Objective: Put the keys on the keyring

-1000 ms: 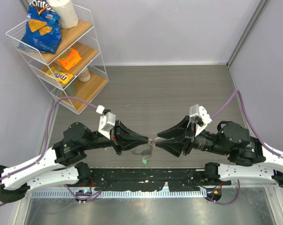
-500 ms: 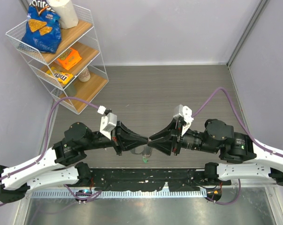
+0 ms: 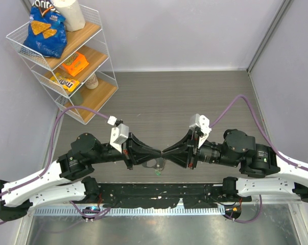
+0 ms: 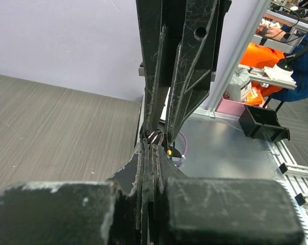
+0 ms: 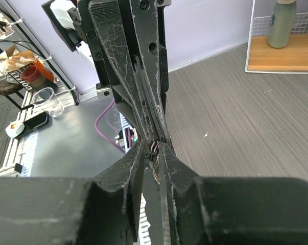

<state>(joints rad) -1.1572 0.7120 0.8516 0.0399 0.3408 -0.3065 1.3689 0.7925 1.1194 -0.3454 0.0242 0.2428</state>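
My two grippers meet tip to tip above the near middle of the table. The left gripper point(image 3: 159, 152) is shut on the keyring point(image 3: 155, 163), a thin silver loop that hangs just below the tips. The loop shows at the left fingertips point(image 4: 156, 137) in the left wrist view. The right gripper point(image 3: 165, 152) has its jaws narrowed onto the same ring, whose wires sit between them point(image 5: 154, 152). A tiny key with a green head point(image 3: 157, 174) is just below the ring; I cannot tell whether it hangs or lies on the table. The blue key is hidden.
A white wire shelf rack point(image 3: 100, 51) with a blue chips bag point(image 3: 44, 30) and snack packs stands at the back left. Pale lavender walls close the back and both sides. A black rail and metal tray point(image 3: 159, 194) run along the near edge.
The right gripper has moved left to meet the left gripper's tips, and its jaws have gone from partly open to nearly closed on the ring. The left arm has barely moved.
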